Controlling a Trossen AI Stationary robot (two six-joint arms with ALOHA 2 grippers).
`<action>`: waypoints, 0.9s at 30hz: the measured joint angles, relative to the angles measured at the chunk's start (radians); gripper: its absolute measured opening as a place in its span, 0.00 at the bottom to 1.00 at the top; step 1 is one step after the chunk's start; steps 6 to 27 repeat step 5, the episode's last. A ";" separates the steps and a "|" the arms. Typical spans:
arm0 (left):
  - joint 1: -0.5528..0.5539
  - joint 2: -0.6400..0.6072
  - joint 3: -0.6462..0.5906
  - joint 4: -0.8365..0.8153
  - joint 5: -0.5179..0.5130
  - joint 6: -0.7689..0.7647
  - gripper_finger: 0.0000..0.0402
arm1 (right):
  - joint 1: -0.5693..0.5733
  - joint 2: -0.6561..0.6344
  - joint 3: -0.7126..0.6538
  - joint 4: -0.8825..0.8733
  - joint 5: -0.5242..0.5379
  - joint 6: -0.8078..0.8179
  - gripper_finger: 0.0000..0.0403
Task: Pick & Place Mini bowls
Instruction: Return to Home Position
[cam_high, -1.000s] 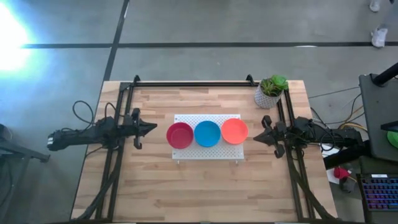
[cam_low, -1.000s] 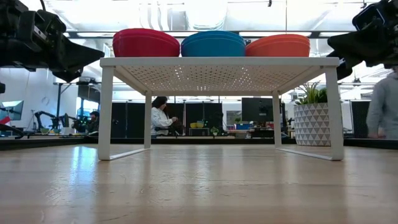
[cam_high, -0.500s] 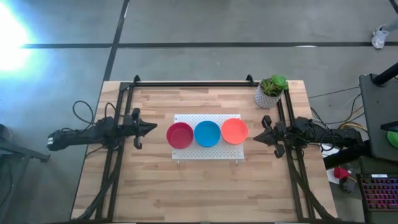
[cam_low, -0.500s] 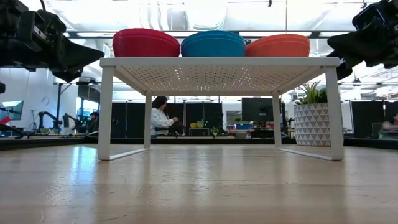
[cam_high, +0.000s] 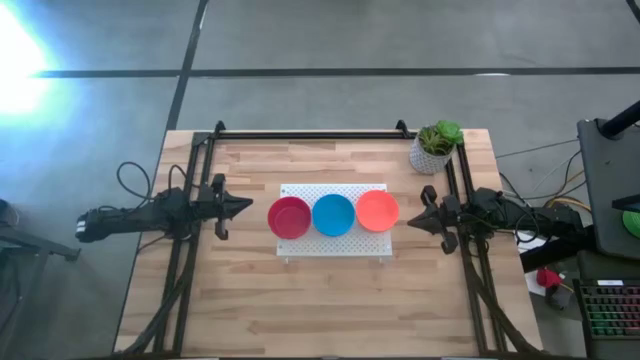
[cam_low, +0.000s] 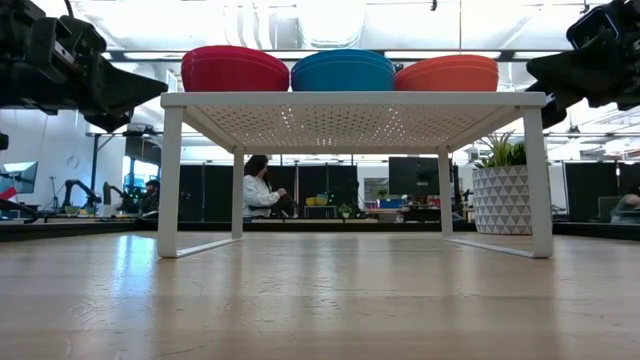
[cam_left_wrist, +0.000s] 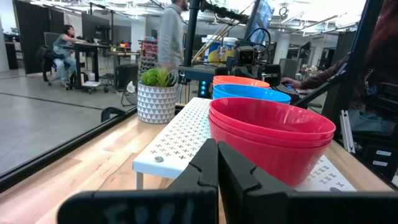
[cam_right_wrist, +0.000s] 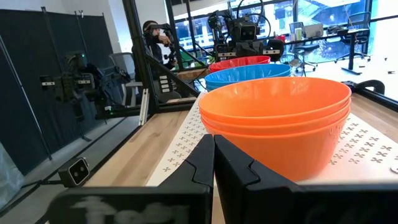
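A red bowl (cam_high: 289, 217), a blue bowl (cam_high: 333, 214) and an orange bowl (cam_high: 377, 210) stand in a row on the white perforated board (cam_high: 300, 191), which stands on legs on the table. The red (cam_left_wrist: 273, 134) and orange (cam_right_wrist: 280, 118) ones each look like a stack of bowls. My left gripper (cam_high: 248, 207) is shut and empty, level, just left of the red bowl. My right gripper (cam_high: 413, 217) is shut and empty, level, just right of the orange bowl.
A white pot with a green plant (cam_high: 434, 147) stands at the table's far right. Black frame rails (cam_high: 310, 134) run along the far edge and both sides. Bare wood lies in front of the board (cam_high: 330, 300). People show in the room beyond (cam_low: 262, 187).
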 joint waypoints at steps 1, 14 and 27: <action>0.000 0.000 0.000 0.000 0.000 0.000 0.00 | 0.000 0.000 0.000 0.000 0.000 0.000 0.02; 0.000 0.000 0.000 0.000 0.000 0.000 0.00 | 0.000 0.000 0.000 0.000 0.000 0.000 0.02; 0.000 0.000 0.000 0.000 0.000 0.000 0.00 | 0.000 0.000 0.000 0.000 0.000 0.000 0.02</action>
